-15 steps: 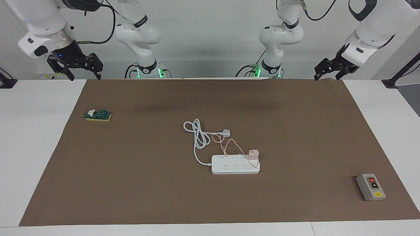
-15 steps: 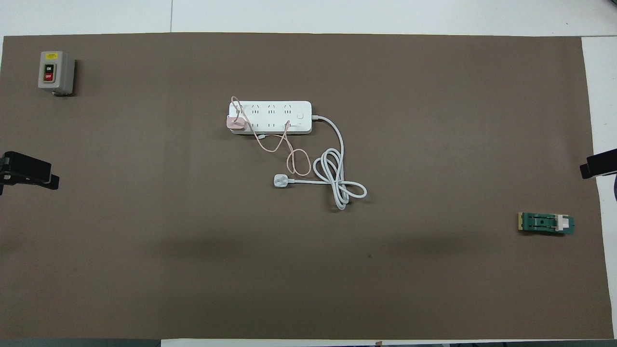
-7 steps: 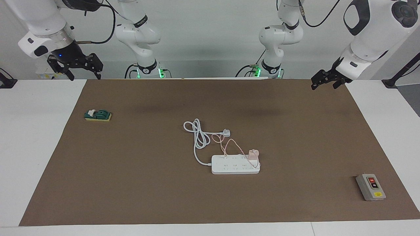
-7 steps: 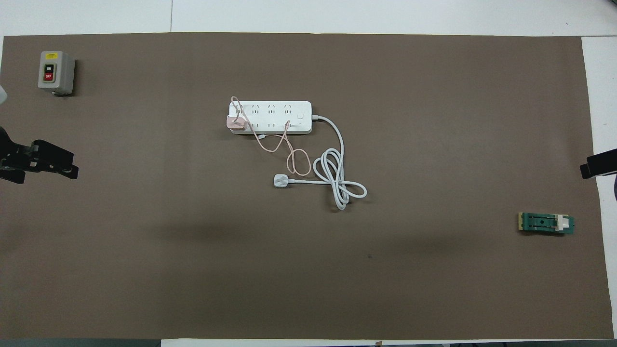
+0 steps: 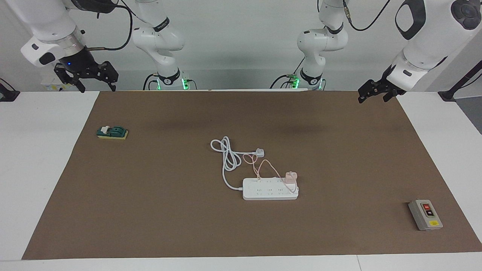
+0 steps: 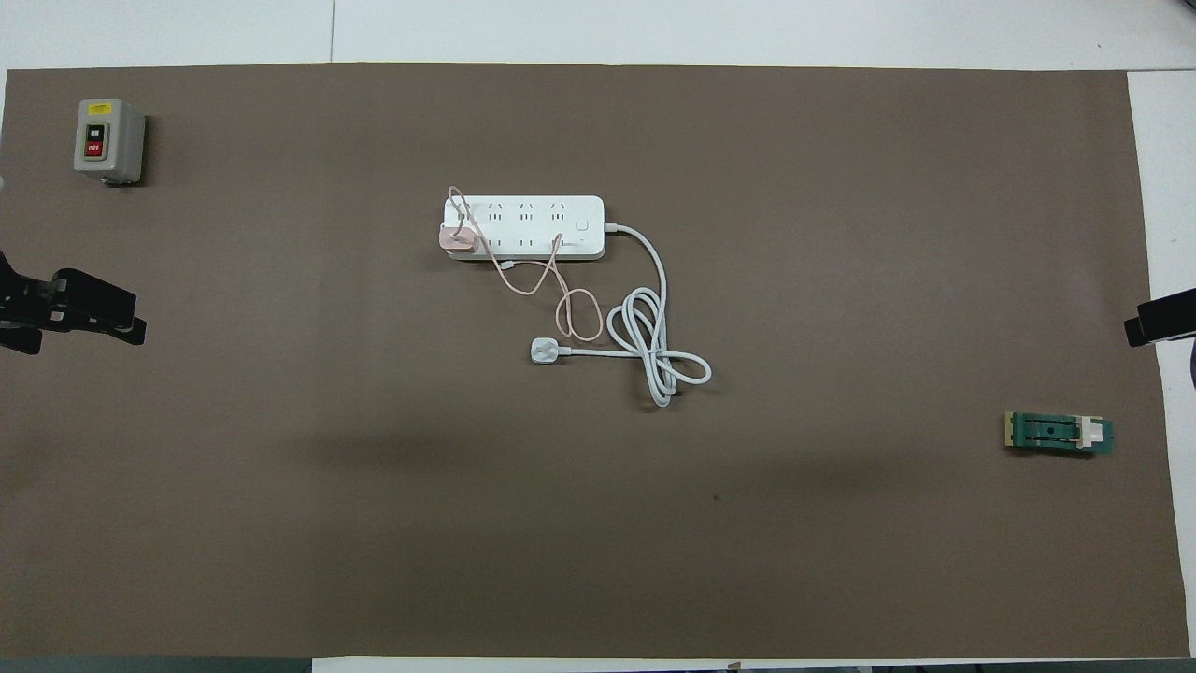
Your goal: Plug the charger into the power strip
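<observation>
Overhead view: right hand (image 6: 1159, 318) cut off | charger (image 6: 457, 238) prongs hidden

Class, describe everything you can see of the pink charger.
The charger is a small pale pink cube, plastic by its look, resting on the power strip at the end toward the left arm. Whether its pins sit in a socket cannot be told. Its thin pink cable loops over the strip onto the brown mat. No gripper touches it.
</observation>
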You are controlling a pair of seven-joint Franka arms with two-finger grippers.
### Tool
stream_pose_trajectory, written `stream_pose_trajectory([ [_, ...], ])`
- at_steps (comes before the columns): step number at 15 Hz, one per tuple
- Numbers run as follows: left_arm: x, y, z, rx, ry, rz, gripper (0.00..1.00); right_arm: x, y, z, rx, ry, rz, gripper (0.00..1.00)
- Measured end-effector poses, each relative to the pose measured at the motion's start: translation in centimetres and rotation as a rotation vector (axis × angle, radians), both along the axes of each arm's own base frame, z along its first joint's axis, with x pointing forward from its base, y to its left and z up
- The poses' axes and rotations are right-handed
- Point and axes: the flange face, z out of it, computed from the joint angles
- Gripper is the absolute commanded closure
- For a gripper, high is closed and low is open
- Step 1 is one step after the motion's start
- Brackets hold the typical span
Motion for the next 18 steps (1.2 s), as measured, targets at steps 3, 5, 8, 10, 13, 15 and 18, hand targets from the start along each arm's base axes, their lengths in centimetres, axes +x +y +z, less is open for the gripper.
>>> stream_pose_trajectory([
  [3,0.0,-0.2,0.1,0.0,-0.005,-0.004,0.0,0.0,0.0,0.0,0.0,0.0,0.0,0.0],
  [5,0.0,-0.3,0.1,0.0,-0.005,-0.006,0.0,0.0,0.0,0.0,0.0,0.0,0.0,0.0],
  [8,0.1,-0.3,0.2,0.001,-0.015,-0.006,0.0,0.0,0.0,0.0,0.0,0.0,0.0,0.0],
  [10,0.3,-0.4,0.3,0.0,-0.025,-0.007,0.0,0.0,0.0,0.0,0.0,0.0,0.0,0.0],
  [13,0.4,-0.9,0.3,0.0,-0.039,-0.015,0.0,0.0,0.0,0.0,0.0,0.0,0.0,0.0],
  [15,0.4,-1.3,0.1,0.0,-0.038,-0.023,0.0,0.0,0.0,0.0,0.0,0.0,0.0,0.0],
  [18,0.5,-1.5,0.2,-0.001,-0.044,-0.027,0.0,0.0,0.0,0.0,0.0,0.0,0.0,0.0],
])
